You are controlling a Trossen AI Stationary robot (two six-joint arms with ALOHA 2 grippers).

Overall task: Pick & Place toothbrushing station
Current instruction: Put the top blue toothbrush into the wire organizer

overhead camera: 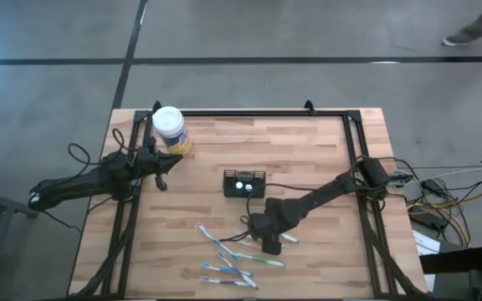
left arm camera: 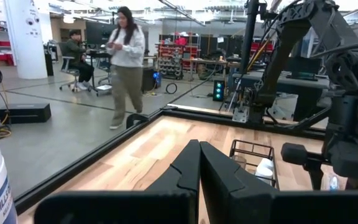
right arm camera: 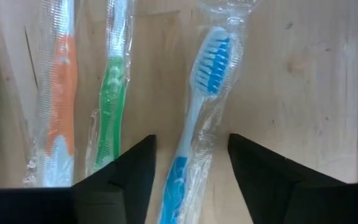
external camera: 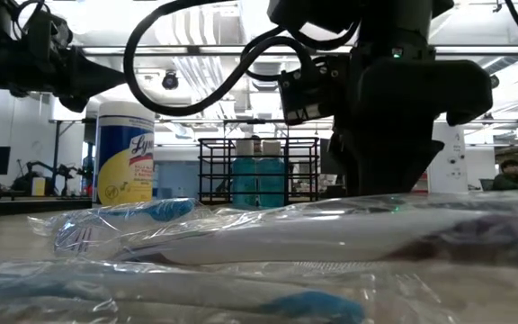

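Observation:
The black wire-mesh caddy [overhead camera: 244,183] stands on its base mid-table, holding small white and blue items; it also shows in the low view [external camera: 259,171] and the left wrist view [left arm camera: 253,163]. Several plastic-wrapped toothbrushes [overhead camera: 234,255] lie flat on the table, nearer the front edge than the caddy. My right gripper [overhead camera: 271,242] is open, pointing down over them. Its fingers stand on either side of a blue-and-white wrapped toothbrush [right arm camera: 194,124], with orange [right arm camera: 61,93] and green [right arm camera: 110,93] ones beside it. My left gripper [overhead camera: 164,171] is shut and empty, left of the caddy.
A yellow round tub with a white lid [overhead camera: 171,130] stands at the far left, close to my left gripper. A black frame rail [overhead camera: 258,112] runs along the table's far edge. People [left arm camera: 126,62] are in the room beyond the table.

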